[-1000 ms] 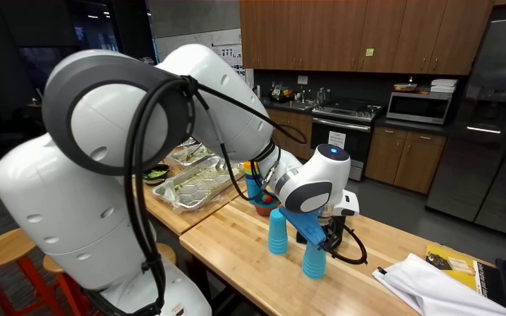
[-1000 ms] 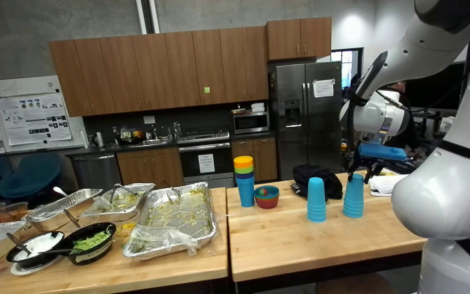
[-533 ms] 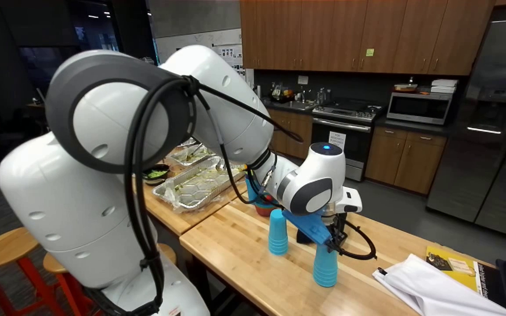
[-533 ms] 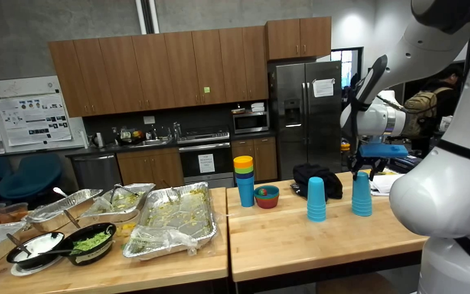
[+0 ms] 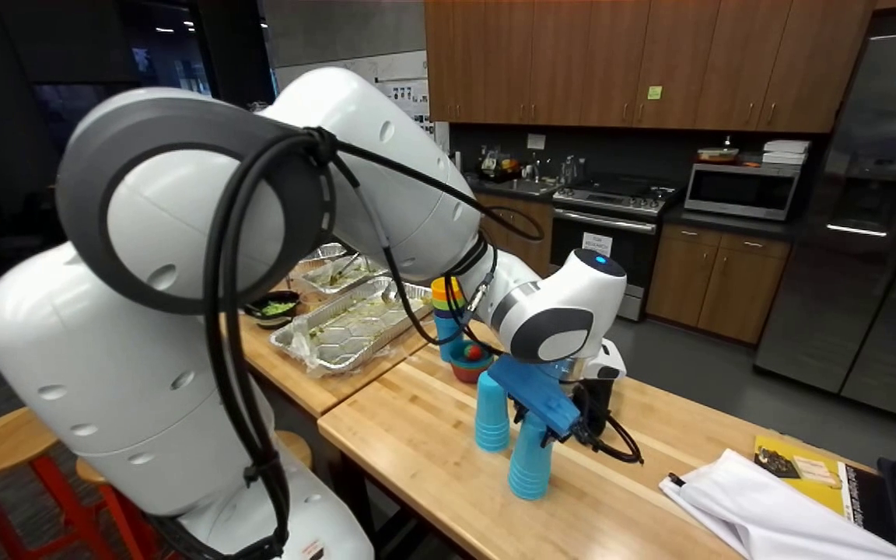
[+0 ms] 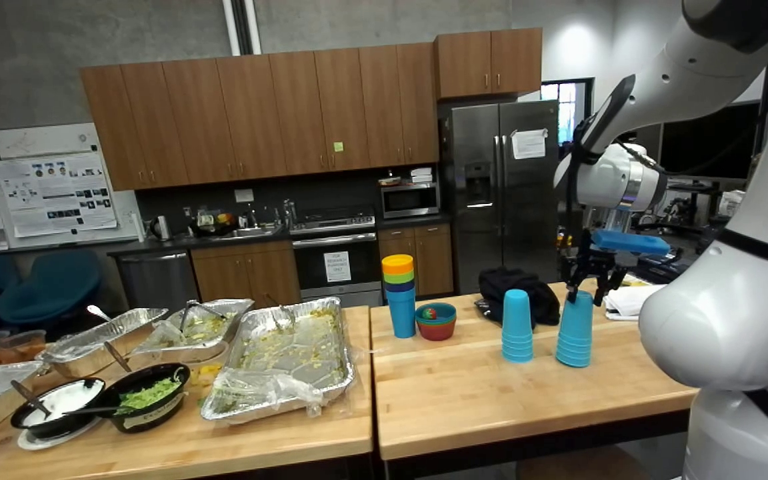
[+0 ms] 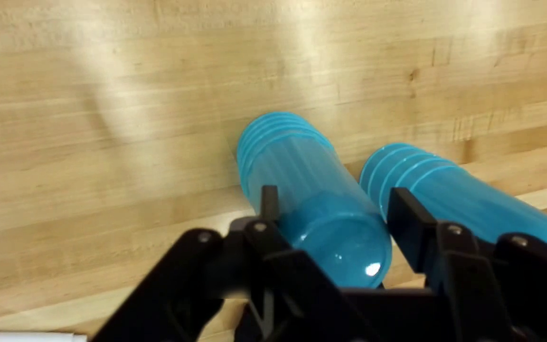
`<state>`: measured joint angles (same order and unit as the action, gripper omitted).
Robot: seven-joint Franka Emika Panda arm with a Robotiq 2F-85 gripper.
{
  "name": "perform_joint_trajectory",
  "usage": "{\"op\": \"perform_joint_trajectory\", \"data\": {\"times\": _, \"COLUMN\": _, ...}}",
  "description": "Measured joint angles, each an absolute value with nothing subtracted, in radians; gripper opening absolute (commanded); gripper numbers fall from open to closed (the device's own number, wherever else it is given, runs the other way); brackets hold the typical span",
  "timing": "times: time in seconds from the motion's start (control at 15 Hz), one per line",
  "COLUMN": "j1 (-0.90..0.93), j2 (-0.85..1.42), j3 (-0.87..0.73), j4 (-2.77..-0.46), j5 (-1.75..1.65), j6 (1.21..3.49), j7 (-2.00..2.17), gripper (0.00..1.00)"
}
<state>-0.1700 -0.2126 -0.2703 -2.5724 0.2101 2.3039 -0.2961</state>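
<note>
One stack of blue cups [image 7: 309,187] occupies the middle of the wrist view, mouths down, base end up. The jaws are closed on it, pressing its walls from left and right; a neighbouring stack [image 7: 473,204] stands just beside it to the right, on the wooden table [image 7: 136,190]. In an exterior view, the stack of blue cups [image 5: 530,467] appears slightly tilted, nearer than the neighbouring stack, with a white cloth [image 5: 775,505] well apart to the right; whether its rims touch the table cannot be told. In an exterior view, a black cloth [image 6: 539,297] lies on the far side, and nested bowls [image 6: 436,328] and a column of coloured cups [image 6: 401,312] stand farther left. Judged by appearance, the stack is light, thin-walled and rather slippery, its walls springy. Since it tapers toward the base, a hold lower down, above the rim bands, seems surer.
</note>
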Motion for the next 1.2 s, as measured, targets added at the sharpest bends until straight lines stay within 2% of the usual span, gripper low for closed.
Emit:
{"op": "perform_joint_trajectory", "data": {"times": 0.2, "j1": -0.182, "j2": -0.212, "j3": -0.266, "j4": -2.577, "j5": 0.201, "j6": 2.407, "j7": -0.218, "gripper": 0.34}}
{"op": "perform_joint_trajectory", "data": {"times": 0.27, "j1": -0.185, "j2": -0.211, "j3": -0.266, "j4": -2.572, "j5": 0.195, "j6": 2.376, "j7": -0.206, "gripper": 0.34}}
{"op": "perform_joint_trajectory", "data": {"times": 0.73, "j1": -0.246, "j2": -0.193, "j3": -0.220, "j4": -2.593, "j5": -0.080, "j6": 2.526, "j7": 0.097, "gripper": 0.34}}
{"op": "perform_joint_trajectory", "data": {"times": 1.2, "j1": -0.218, "j2": -0.213, "j3": -0.247, "j4": -2.532, "j5": 0.126, "j6": 2.129, "j7": -0.174, "gripper": 0.34}}
